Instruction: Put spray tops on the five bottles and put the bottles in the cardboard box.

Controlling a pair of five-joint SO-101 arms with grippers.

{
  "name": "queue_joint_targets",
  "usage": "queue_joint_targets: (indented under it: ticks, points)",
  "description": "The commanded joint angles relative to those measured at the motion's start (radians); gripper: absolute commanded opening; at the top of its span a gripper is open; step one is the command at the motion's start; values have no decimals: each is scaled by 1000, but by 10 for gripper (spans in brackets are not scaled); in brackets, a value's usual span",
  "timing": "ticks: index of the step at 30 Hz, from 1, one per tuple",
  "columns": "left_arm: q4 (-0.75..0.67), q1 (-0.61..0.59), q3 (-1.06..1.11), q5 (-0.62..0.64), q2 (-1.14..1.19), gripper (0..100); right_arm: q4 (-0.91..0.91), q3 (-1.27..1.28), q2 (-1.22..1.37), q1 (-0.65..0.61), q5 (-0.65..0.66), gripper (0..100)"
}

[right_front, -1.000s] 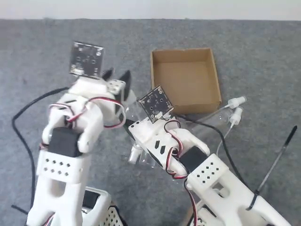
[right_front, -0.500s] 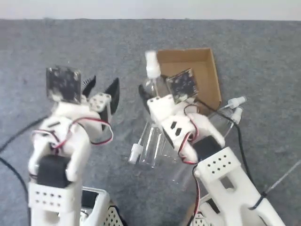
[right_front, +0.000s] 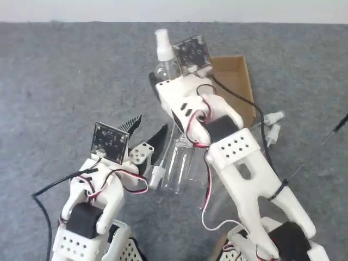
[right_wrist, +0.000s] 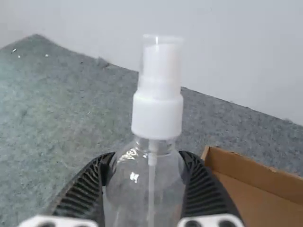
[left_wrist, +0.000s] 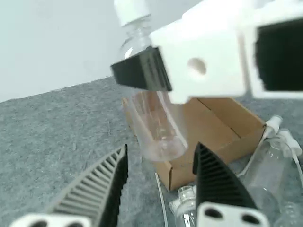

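One-handed: clamped capped bottle (right_front: 166,66) aloft in right gripper (right_wrist: 147,163), left gripper (left_wrist: 161,151) spread empty. Risked toppling off cardboard box (right_front: 246,92) rim if released early.

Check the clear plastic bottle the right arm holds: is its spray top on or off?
On: the white spray top sits on the clear plastic bottle.

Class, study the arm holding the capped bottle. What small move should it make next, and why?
Probably shift the bottle sideways until it hangs over the cardboard box. The right gripper has its jaws shut on the bottle, the spray top is already on, and the bottle is held beside the box's edge, not above its inside.
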Motion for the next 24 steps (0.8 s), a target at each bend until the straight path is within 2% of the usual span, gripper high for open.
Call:
queue_joint_targets:
  ticks: [1,10,21,24]
  points:
    - [-52,6,4,-14,12,218,148,-150,-28,-51,-8,6]
    - [-98,-12,10,-14,81,218,351,-146,-205,-74,-8,6]
    - [-98,-14,10,-12,87,217,363,-68,-283,-70,-5,6]
    - [-94,-15,12,-9,81,216,315,-72,-263,-39,52,6]
